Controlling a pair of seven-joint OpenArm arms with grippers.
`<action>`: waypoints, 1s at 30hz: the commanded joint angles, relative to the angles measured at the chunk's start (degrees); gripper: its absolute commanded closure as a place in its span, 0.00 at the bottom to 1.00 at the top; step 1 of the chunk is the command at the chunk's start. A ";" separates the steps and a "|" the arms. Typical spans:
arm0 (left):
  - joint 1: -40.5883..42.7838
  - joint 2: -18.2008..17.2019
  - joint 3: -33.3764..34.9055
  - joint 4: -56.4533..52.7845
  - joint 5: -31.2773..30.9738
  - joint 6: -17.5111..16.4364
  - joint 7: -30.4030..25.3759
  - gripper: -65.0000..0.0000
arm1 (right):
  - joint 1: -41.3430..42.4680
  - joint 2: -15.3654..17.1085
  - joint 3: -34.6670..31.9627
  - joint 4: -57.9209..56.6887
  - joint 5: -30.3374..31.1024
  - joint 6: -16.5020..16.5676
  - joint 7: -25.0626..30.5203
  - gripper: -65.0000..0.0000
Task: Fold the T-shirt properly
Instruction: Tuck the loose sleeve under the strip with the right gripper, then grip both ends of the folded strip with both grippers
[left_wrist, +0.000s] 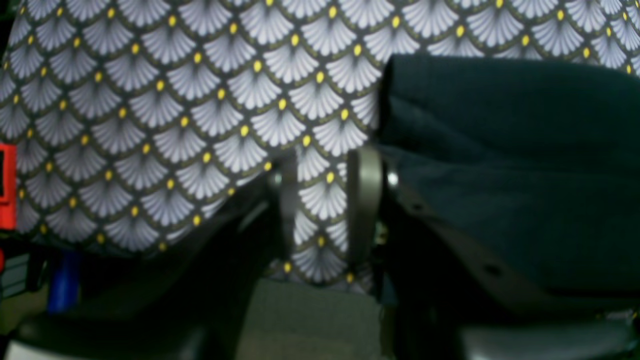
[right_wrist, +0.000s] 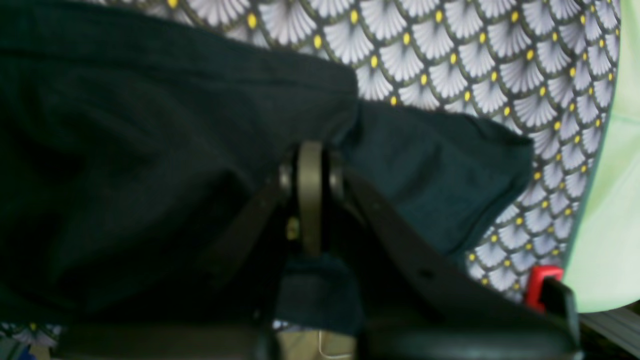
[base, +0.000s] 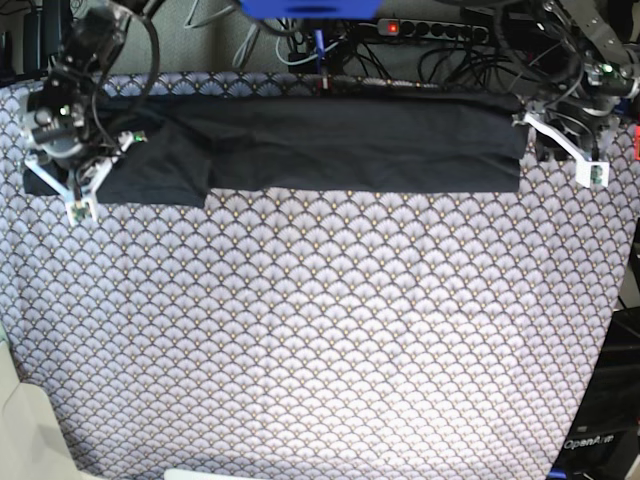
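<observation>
A: Start at the right gripper (right_wrist: 311, 200). What are its 2 jaws doing?

B: They are pressed together, and black cloth bunches around them. To my eye it is pinching the sleeve end of the T-shirt (base: 320, 150), though the blur keeps me from seeing cloth between the tips.

A: And the left gripper (left_wrist: 325, 200)?

B: Its jaws stand partly apart with only the patterned cloth (left_wrist: 200, 100) showing in the gap. The shirt's edge lies just beside 1 jaw, touching or nearly so; nothing is gripped.

A: Where is the shirt as a whole?

B: From the base view it lies as a long, narrow black band across the far edge of the table, 1 gripper at each end, with a sleeve sticking out on the right gripper's side.

A: So which step is this?

B: I judge it is already folded lengthwise and the right arm is still pulling its end straight, while the left stays still.

A: What does that call for?

B: The right gripper needs to finish laying its end of the band out flat, then let go, while the left gripper waits.
</observation>
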 joint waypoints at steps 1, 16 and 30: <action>-0.25 -0.49 -0.20 0.96 -0.69 -0.10 -1.01 0.74 | -0.24 0.33 0.71 1.14 0.37 -0.47 1.22 1.00; -0.52 -1.11 -0.11 -1.59 -0.60 -0.10 -1.54 0.74 | -6.22 0.33 9.06 2.64 0.46 -0.47 7.55 1.00; 0.01 -2.25 -0.20 -1.42 -0.69 -0.10 -1.54 0.74 | -9.82 -1.26 9.06 2.37 0.37 -0.47 9.05 1.00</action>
